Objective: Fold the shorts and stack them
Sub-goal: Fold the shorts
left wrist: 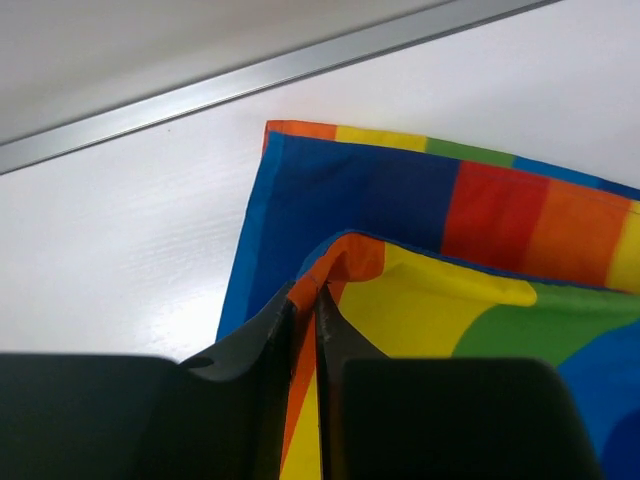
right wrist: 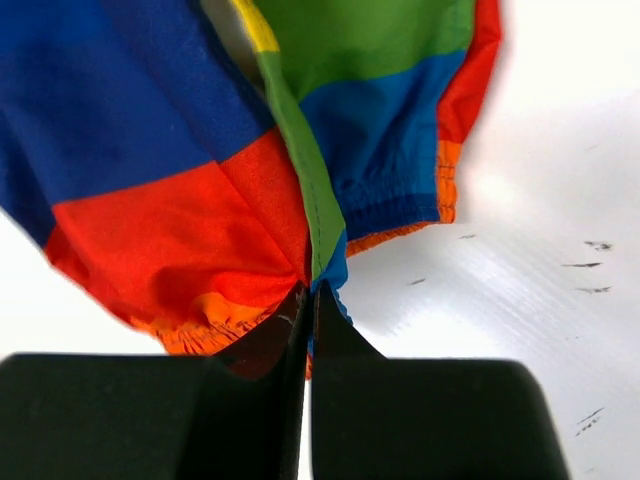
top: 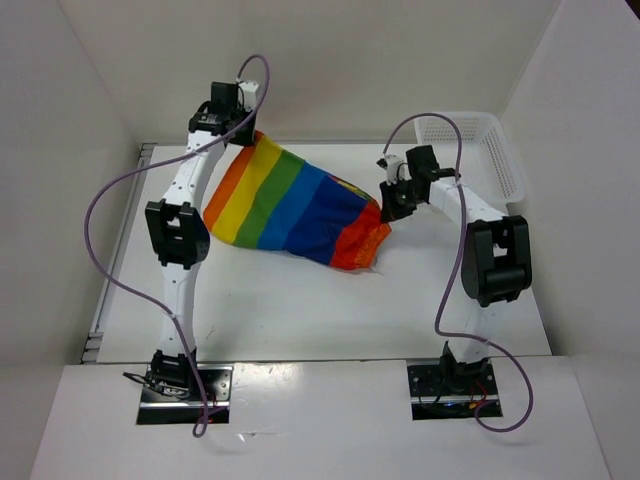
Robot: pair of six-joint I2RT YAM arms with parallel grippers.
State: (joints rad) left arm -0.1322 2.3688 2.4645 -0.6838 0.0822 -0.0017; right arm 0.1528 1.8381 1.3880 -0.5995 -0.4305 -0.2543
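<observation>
The rainbow-striped shorts (top: 295, 205) are held stretched between my two grippers over the middle of the white table (top: 300, 300). My left gripper (top: 243, 133) is shut on the orange edge of the shorts at the far left; in the left wrist view (left wrist: 305, 295) its jaws pinch an orange fold over a lower blue layer (left wrist: 340, 190). My right gripper (top: 388, 208) is shut on the shorts' gathered right end; in the right wrist view (right wrist: 308, 290) it pinches a green and blue seam beside red fabric (right wrist: 180, 240). No drawstring shows.
A white plastic mesh basket (top: 478, 150) stands at the back right, just behind my right arm. A metal rail (left wrist: 250, 80) runs along the table's far edge near the left gripper. White walls close the table on three sides.
</observation>
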